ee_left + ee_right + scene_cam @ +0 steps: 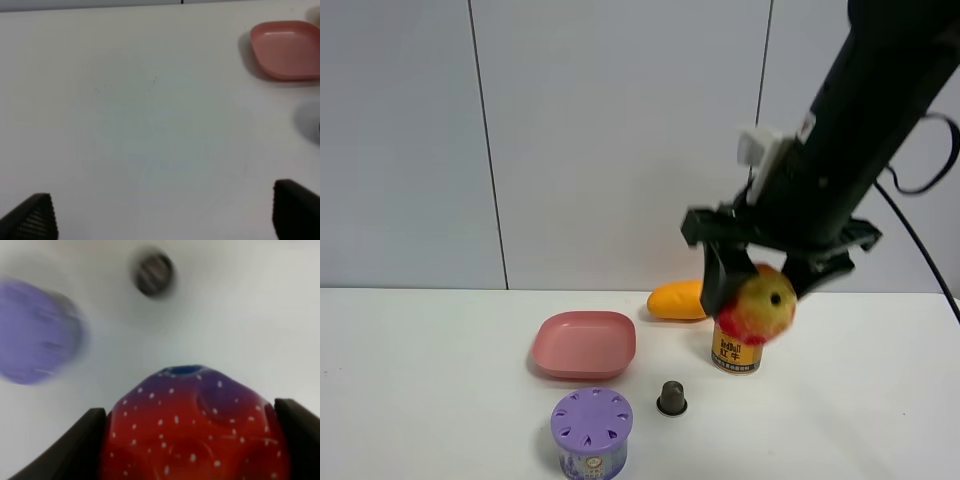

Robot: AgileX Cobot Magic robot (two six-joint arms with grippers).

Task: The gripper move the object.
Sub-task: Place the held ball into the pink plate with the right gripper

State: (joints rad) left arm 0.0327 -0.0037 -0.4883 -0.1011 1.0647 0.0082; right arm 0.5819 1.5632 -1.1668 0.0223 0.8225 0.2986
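**A:** Closest to the right wrist lens is the apple (pixel 195 425), filling the lower middle of that view. Where is it?

**B:** Off the table (pixel 420 380), pinched between the two fingers of the right gripper (pixel 760 298), one on each flank.

**A:** How will it handle?

**B:** My guess is a light, hard toy. The skin is glossy and the body round and lobed, so it could roll out of a loose pinch. The widest girth, where the fingers sit, looks like the right place to hold it, rather than the dimpled top.

**A:** What is around it?

**B:** In the high view, a yellow can (pixel 736 355) stands at 6 o'clock from the apple, right under it. I cannot tell whether they touch. It is the likeliest thing to get knocked over. A mango (pixel 677 300) lies at 9, and a dark capsule (pixel 671 398) at 7. Farther out are a purple tub (pixel 591 430) at 8 and a pink dish (pixel 585 345) between 8 and 9.

**A:** And the other arm?

**B:** The left gripper (pixel 165 215) is spread wide and holding nothing, over bare table.
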